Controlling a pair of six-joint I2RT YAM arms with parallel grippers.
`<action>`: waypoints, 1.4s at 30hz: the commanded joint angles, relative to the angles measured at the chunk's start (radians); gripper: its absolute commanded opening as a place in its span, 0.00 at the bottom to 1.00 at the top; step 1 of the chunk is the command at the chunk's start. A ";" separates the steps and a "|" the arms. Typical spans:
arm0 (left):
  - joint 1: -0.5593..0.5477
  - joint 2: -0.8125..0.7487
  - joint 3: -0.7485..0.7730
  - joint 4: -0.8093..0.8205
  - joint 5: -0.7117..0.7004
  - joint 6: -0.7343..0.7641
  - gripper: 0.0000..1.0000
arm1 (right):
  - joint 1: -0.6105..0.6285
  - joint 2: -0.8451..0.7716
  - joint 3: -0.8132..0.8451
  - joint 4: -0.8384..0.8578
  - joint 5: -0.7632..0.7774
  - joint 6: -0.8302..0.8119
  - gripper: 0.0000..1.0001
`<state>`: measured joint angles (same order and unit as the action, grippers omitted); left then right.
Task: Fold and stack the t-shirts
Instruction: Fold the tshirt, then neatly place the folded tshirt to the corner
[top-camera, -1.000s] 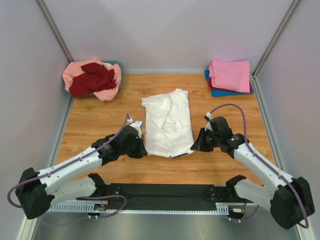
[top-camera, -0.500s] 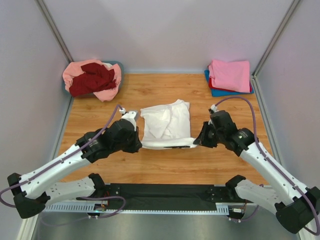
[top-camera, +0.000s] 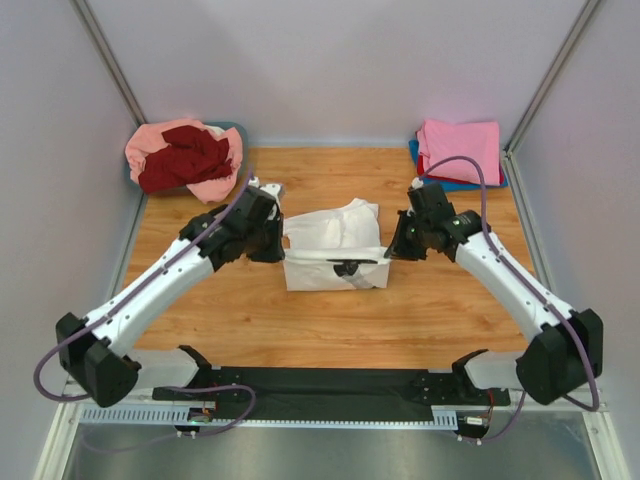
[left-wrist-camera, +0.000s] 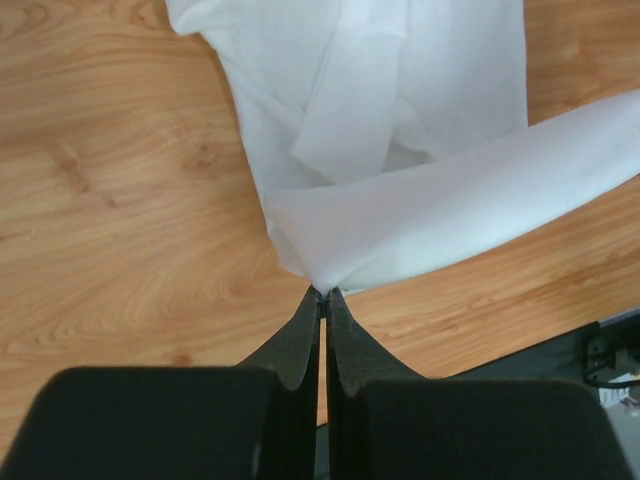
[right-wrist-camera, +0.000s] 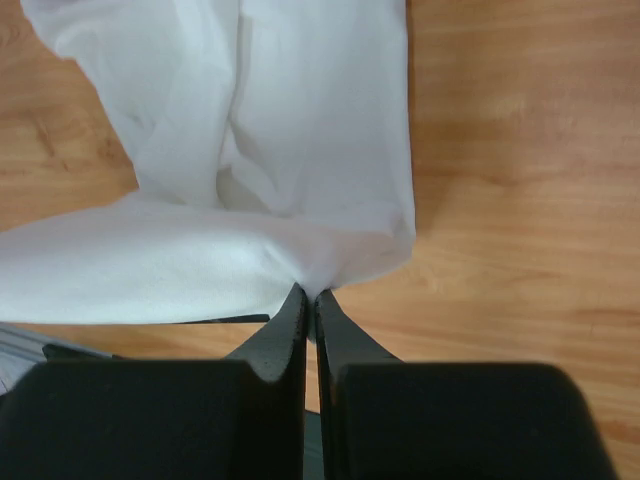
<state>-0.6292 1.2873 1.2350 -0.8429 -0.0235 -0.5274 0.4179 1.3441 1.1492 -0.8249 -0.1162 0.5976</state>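
Note:
An off-white t-shirt (top-camera: 330, 228) lies mid-table, its near hem lifted and doubled back so that a black printed graphic (top-camera: 348, 266) shows on the raised flap. My left gripper (top-camera: 282, 256) is shut on the hem's left corner (left-wrist-camera: 318, 270). On the opposite side my right gripper (top-camera: 389, 252) is shut on the hem's right corner (right-wrist-camera: 330, 268). The cloth (right-wrist-camera: 180, 270) stretches taut between the two grips above the table. In the left wrist view my left gripper (left-wrist-camera: 323, 292) pinches white cloth (left-wrist-camera: 400, 120) at the fingertips; my right gripper (right-wrist-camera: 310, 292) does the same in its own view.
At the back left a grey-blue tub (top-camera: 238, 128) holds crumpled salmon-pink (top-camera: 215, 182) and dark red (top-camera: 180, 158) shirts. At the back right is a folded stack: bright pink (top-camera: 460, 150) on top, red and blue (top-camera: 440, 185) beneath. Grey walls close in three sides; a black base rail (top-camera: 330, 380) runs along the near edge.
Both grippers have raised the shirt's near hem and carried it toward the far side, doubling the shirt over itself. The black graphic has come into view. Both arms have stretched forward.

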 joint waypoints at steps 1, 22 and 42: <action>0.097 0.204 0.139 0.041 0.112 0.118 0.00 | -0.092 0.187 0.127 0.073 -0.023 -0.062 0.00; 0.316 0.689 0.594 0.018 0.280 0.161 0.66 | -0.203 0.538 0.383 0.248 -0.232 -0.199 0.86; 0.257 0.452 0.221 0.116 0.264 0.210 0.59 | -0.228 0.837 0.336 0.501 -0.425 -0.177 0.77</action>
<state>-0.3614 1.8393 1.4673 -0.7357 0.2485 -0.3504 0.1864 2.0987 1.4712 -0.4110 -0.4896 0.4038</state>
